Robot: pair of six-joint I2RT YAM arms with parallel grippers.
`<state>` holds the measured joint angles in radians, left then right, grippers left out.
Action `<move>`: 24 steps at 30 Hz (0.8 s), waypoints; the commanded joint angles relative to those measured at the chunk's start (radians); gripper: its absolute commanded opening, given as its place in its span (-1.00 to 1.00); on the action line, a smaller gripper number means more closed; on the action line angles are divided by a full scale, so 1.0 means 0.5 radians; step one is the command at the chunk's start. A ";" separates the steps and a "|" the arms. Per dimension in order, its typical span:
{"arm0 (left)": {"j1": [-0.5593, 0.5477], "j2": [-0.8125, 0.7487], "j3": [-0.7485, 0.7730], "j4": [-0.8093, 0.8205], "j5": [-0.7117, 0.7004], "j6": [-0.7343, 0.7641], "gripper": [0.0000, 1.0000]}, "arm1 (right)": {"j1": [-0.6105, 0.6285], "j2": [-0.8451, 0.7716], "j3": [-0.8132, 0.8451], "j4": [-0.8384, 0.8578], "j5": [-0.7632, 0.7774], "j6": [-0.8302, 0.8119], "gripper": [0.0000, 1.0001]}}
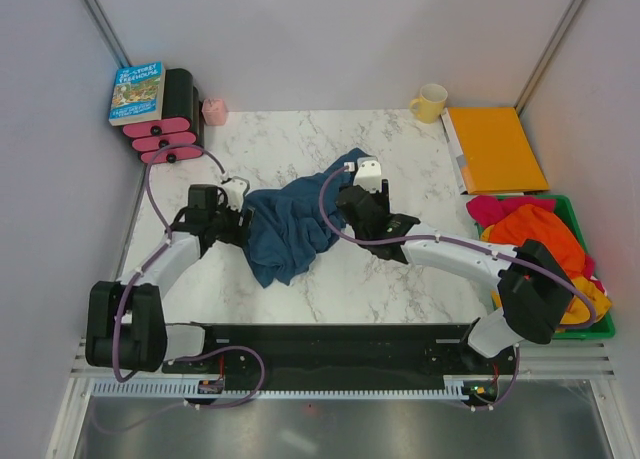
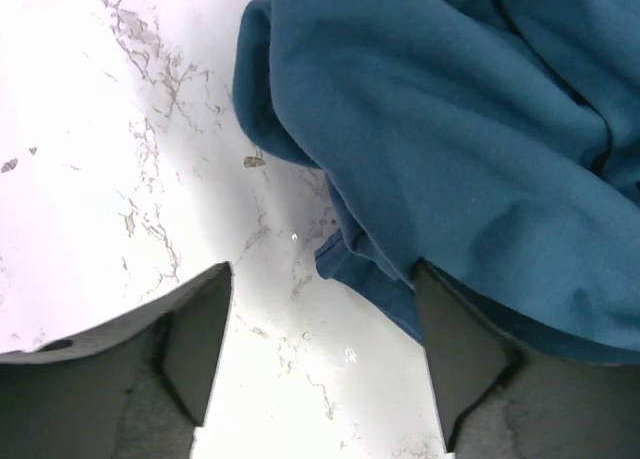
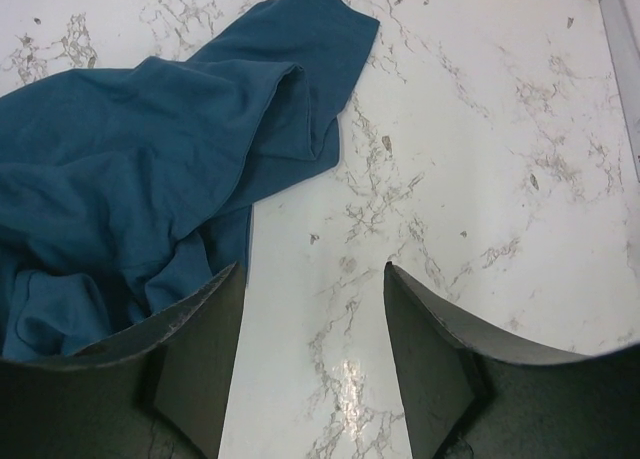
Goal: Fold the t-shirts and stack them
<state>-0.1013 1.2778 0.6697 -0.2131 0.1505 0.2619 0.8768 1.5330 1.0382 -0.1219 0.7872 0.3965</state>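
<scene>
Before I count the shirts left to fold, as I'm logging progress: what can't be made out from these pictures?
Top view: the pile of shirts in the green bin is partly covered by the right arm, so its count is unclear.
Top view: the blue shirt is bunched; its own folds hide which side is the front.
Left wrist view: the blue shirt runs off the top and right edges.

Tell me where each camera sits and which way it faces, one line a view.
Top: above and behind the arm bases, looking down on the table; left arm and right arm show.
Left wrist: on the left arm, looking down past the open left claw at the shirt.
Right wrist: likewise, past the open right claw at the shirt and bare marble.
Shared: all three see the shirt.
</scene>
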 commanded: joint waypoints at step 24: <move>0.160 -0.113 0.044 -0.058 0.432 -0.039 0.58 | -0.002 0.039 -0.051 0.112 -0.007 0.014 0.30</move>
<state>-0.0299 1.2930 0.7017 -0.2359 0.2932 0.2443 0.8768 1.5536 1.0214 -0.1028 0.7837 0.3962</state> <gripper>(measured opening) 0.804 0.650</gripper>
